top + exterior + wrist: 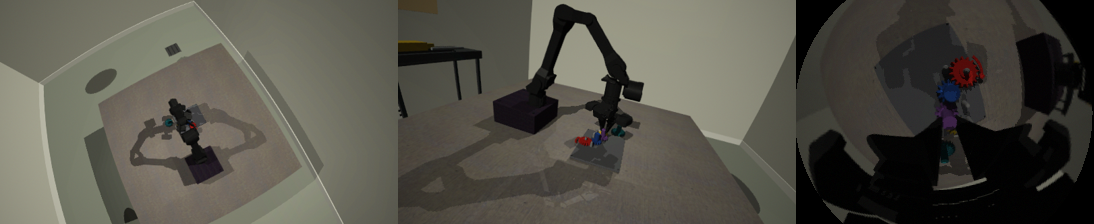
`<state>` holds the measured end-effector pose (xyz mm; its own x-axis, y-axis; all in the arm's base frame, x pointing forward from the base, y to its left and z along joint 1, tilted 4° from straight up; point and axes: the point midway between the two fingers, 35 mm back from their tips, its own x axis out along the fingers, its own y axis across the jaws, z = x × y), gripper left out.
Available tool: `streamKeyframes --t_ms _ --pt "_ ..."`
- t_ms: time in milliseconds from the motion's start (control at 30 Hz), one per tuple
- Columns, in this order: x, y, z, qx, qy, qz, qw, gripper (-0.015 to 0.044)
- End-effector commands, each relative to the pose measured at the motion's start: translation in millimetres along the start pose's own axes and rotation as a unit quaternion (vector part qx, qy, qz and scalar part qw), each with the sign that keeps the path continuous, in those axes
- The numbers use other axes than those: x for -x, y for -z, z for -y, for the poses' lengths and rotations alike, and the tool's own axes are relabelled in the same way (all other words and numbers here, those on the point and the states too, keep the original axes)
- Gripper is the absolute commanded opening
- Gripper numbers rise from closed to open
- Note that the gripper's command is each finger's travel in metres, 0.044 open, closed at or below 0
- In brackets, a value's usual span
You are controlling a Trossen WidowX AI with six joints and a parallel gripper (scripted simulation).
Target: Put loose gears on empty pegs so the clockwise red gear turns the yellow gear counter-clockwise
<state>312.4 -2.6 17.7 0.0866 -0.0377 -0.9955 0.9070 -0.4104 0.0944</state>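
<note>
Plain rm w/ 1 robot arm, lab-type setup

Looks like a lab or workshop rm; can't tell which. 1 black robot arm stands on a dark block atop a big brownish table. 1 grey board w/ small coloured gears lies there. Bare walls, pale baseboard, greenish flr. At 1 side, a dark bench w/ yellow & grey items on top. No. of walls seen in ext. view: 3.
</note>
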Motion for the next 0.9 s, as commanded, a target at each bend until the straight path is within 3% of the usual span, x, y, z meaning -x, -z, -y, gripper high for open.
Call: streamKeyframes --t_ms 0,467,867 --pt "-1.0 0.8 0.0 0.036 0.0 -0.001 0.999 0.0" --pt "-3.9 0.0 0.6 0.217 0.0 -0.001 0.976 0.0" --pt "-6.6 1.1 0.5 0.134 0.0 -0.001 0.991 0.0"
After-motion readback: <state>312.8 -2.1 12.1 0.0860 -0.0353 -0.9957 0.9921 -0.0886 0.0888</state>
